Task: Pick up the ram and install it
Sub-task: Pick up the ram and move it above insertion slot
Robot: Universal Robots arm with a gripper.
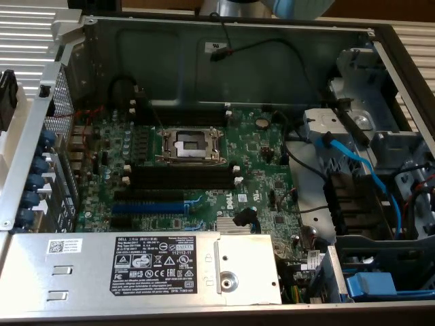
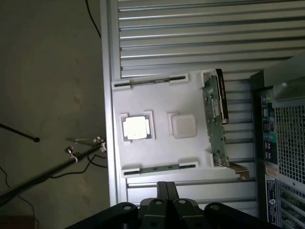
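My tool is pressed together and empty, just off the white tray. The ram lies slotted along the tray edge nearest the tool. A processor chip sits mid-tray, and a second stick lies along the far edge.

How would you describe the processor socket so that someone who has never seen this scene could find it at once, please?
Look inside the open computer case at the green motherboard. Near its middle sits the processor socket, a square, silvery metal frame around a dark centre. Its neighbours are long, narrow black memory slots; it alone is square and shiny.
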